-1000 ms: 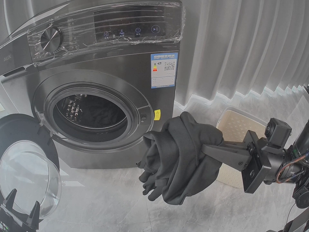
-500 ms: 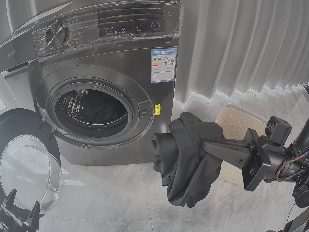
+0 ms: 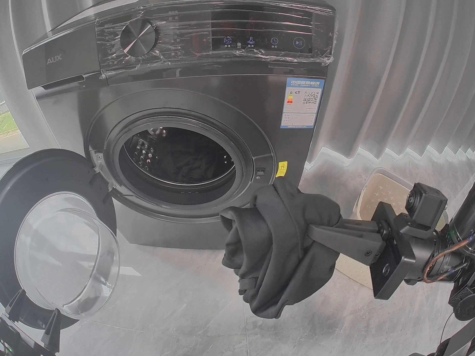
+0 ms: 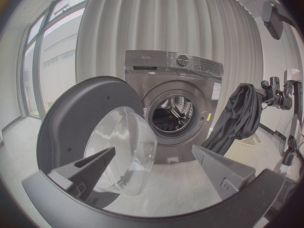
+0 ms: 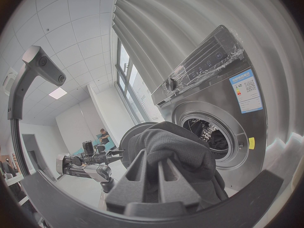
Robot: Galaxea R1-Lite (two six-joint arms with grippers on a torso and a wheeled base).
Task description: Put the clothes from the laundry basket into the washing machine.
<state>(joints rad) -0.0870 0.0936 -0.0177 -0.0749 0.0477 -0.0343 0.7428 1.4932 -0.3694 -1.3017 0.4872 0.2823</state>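
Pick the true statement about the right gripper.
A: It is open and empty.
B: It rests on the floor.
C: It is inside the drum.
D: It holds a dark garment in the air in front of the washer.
D: the right gripper is clamped on a dark garment that hangs clear of the floor, outside the washing machine.

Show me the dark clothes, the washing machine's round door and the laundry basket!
dark garment (image 3: 282, 253): head view, on the bunched fabric hanging in mid-air.
washing machine door (image 3: 64, 258): head view, on its clear glass bowl.
laundry basket (image 3: 381, 191): head view, on its pale dotted inner wall.
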